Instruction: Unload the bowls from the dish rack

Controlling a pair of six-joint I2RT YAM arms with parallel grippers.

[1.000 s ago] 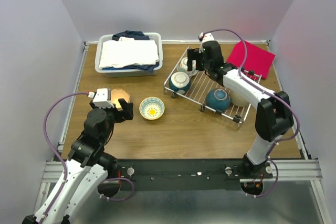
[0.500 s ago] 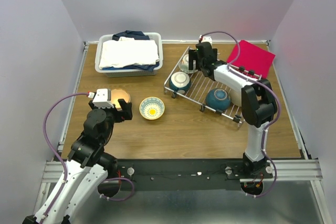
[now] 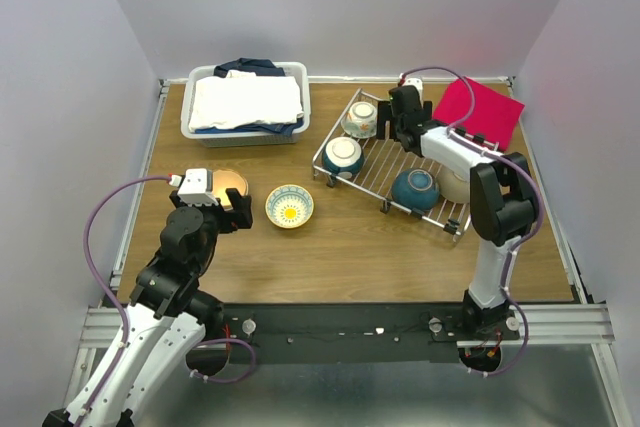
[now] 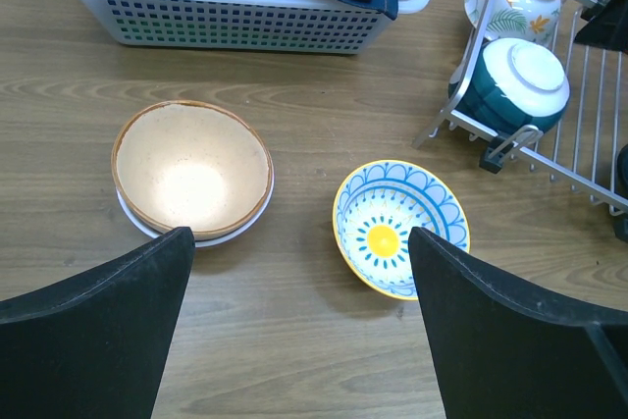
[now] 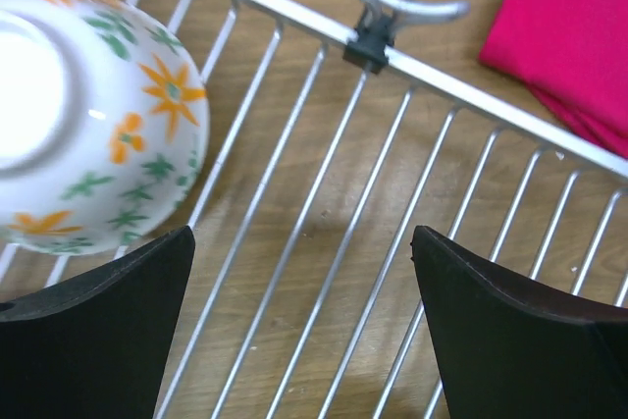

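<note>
The wire dish rack stands at the back right. On it are a floral bowl, an upturned teal bowl, another teal bowl and a cream bowl partly hidden by my right arm. A beige-orange bowl, stacked on a white one, and a yellow-patterned bowl sit on the table to the left. My right gripper is open and empty above the rack's bare wires, just right of the floral bowl. My left gripper is open and empty, near the beige bowl and the patterned bowl.
A white plastic bin of folded cloth stands at the back left. A red cloth lies behind the rack at the back right. Walls close the table on three sides.
My right gripper has moved right, off the floral bowl, which now shows in full. The left arm and the bowls have not moved.
</note>
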